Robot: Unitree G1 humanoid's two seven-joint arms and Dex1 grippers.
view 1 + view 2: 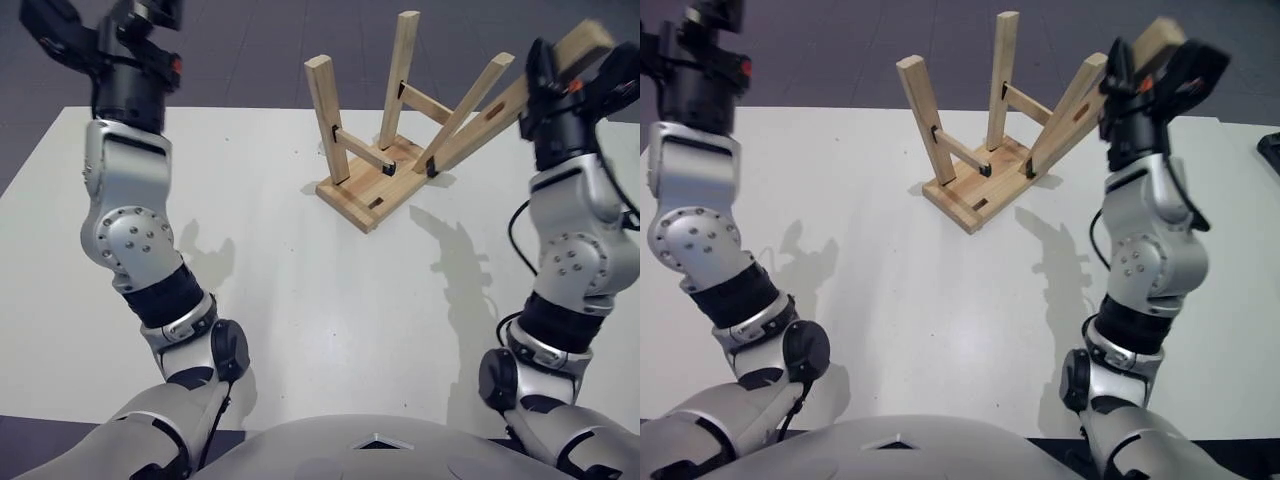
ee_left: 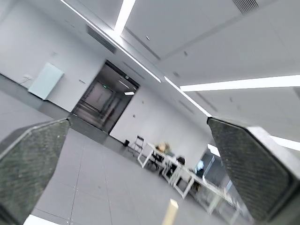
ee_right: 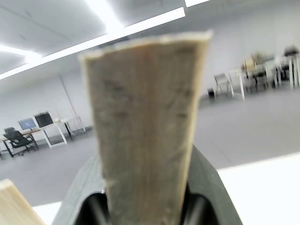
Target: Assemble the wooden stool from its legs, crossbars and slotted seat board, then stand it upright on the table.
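Note:
The wooden stool stands upside down at the far middle of the white table (image 1: 300, 300). Its slotted seat board (image 1: 368, 190) is at the bottom and its legs (image 1: 328, 115) point up, leaning to the right. One crossbar joins the two far legs; the near crossbar's right end is free. My right gripper (image 1: 1150, 65) is raised at the far right and is shut on the upper end of the rightmost leg (image 3: 145, 126); its fingers (image 3: 206, 197) press both sides of the wood. My left gripper (image 2: 138, 122) is held high at the far left, away from the stool, open, with nothing between its fingers (image 2: 33, 164).
The table's near and left parts are bare white surface. Dark floor lies beyond the far edge (image 1: 250, 108). A small black object (image 1: 1270, 150) sits at the table's right edge. Office desks and chairs stand in the room behind.

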